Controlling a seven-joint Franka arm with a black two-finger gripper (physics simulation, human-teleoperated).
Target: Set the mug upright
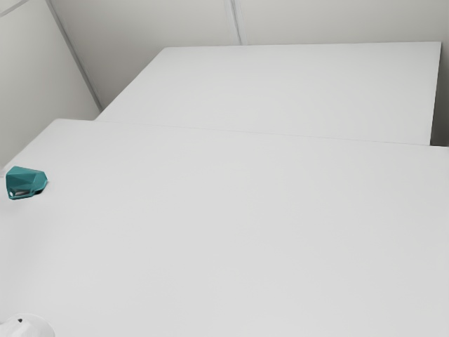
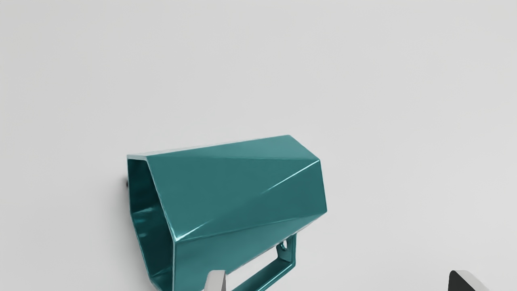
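On a pale counter (image 1: 245, 225), the sideways mug (image 2: 242, 182) — likely rigid, slick — would best be gripped across its body by the wide-open, empty pincer (image 2: 337, 279).

Mug (image 2: 242, 182): teal throughout; outer faces vary in tone from facet to facet, with thin, pale highlights along several edges. Interior (image 2: 150, 230): darker teal, near black in the deepest part. Handle (image 2: 278, 273): teal, matching the body. Surface (image 1: 231, 225): plain off-white, unpatterned. Second table (image 1: 280, 88): the same off-white, unpatterned. Walls (image 1: 154, 24): pale warm grey, crossed by darker grey strips. Rounded part at the exterior view's lower left corner (image 1: 35, 326): white, one dark spot. End effector (image 2: 337, 281): fingertips light grey, one showing a near-black inner face.
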